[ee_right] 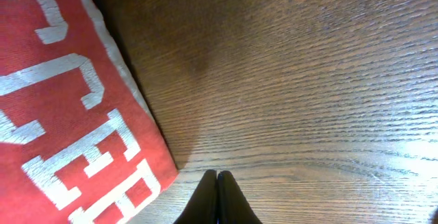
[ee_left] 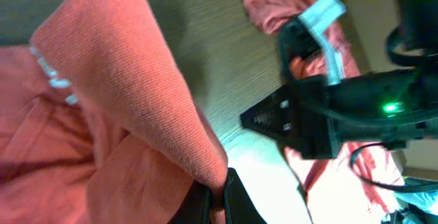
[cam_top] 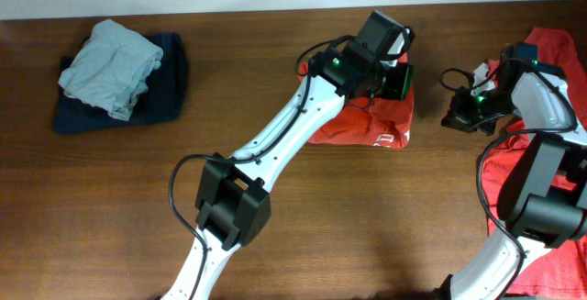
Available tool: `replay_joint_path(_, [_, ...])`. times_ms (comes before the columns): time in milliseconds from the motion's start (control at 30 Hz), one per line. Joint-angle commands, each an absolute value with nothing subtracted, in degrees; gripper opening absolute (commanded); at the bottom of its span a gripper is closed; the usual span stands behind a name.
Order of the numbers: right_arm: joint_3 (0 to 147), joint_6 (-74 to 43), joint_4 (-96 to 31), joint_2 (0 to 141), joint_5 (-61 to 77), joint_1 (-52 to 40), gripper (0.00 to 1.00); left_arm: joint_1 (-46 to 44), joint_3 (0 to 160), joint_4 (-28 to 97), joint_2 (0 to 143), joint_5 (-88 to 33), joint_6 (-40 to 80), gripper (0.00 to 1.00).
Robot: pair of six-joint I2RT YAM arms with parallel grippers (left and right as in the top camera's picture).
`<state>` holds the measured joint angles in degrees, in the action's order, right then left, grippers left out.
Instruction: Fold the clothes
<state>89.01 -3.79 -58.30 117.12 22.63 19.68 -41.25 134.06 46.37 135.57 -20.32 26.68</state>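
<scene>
A partly folded orange-red T-shirt (cam_top: 353,127) with a small white print lies at the table's middle. My left gripper (cam_top: 396,80) hangs over its right end, shut on a raised fold of the coral cloth (ee_left: 123,80); in the left wrist view the left gripper (ee_left: 217,196) pinches that fold between its black fingers. My right gripper (cam_top: 456,119) is just right of this shirt, shut and empty. The right wrist view shows the right gripper (ee_right: 217,183) over bare wood, beside red cloth with large white letters (ee_right: 61,114).
More red clothes (cam_top: 550,43) lie at the right edge, partly under the right arm, with another red stretch (cam_top: 541,254) at the lower right. A folded grey garment (cam_top: 115,66) rests on a dark blue one (cam_top: 170,98) at the far left.
</scene>
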Motion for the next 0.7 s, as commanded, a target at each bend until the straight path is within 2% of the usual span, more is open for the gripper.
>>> replay_joint_path(0, [88.66, -3.18, -58.37, 115.5, 21.76, 19.57, 0.04, -39.2, 133.95, 49.08, 136.09, -17.41, 26.98, 0.0])
replay_joint_path(667, [88.66, -3.2, -58.83, 115.55, 19.22, 19.53, 0.04, -36.75, 133.95, 60.34, 142.02, -0.64, 22.17, 0.0])
